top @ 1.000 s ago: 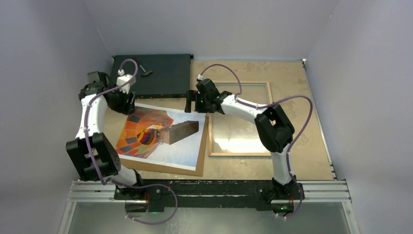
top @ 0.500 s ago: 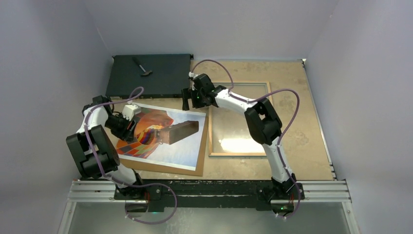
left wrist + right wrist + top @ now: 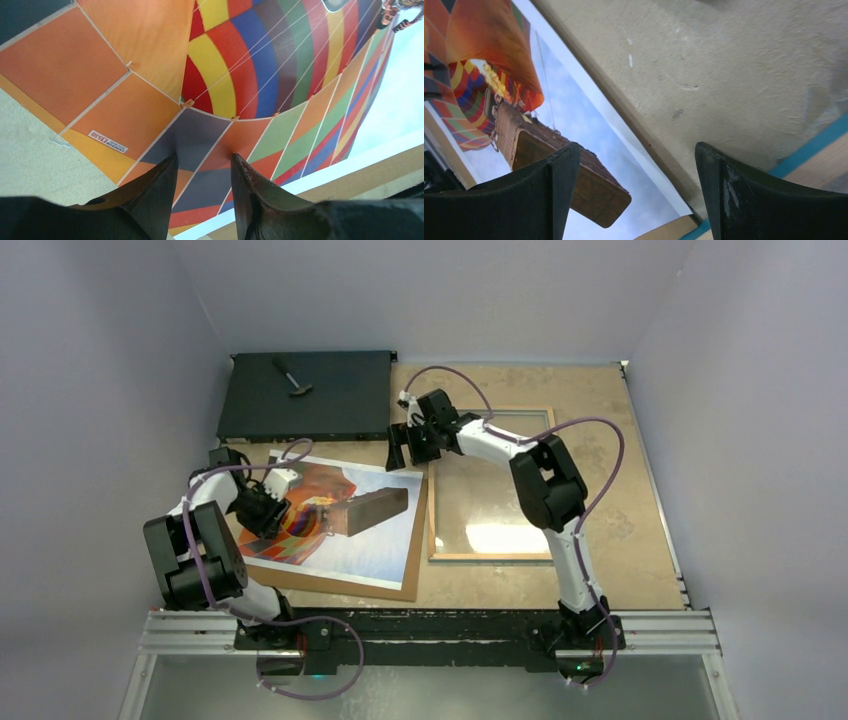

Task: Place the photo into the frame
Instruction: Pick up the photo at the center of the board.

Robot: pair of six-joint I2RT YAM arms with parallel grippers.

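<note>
While the left gripper [image 3: 202,159] sits narrowly parted over the photo [image 3: 375,540], lower left, the right gripper [image 3: 410,452] gapes wide at its top-right corner.

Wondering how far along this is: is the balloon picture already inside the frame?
No, the photo lies on the brown board to the left of the frame, not inside it.

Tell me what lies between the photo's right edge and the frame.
Just the backing panel's brown margin, then a wedge of bare table, clearest in the top external view.
</note>
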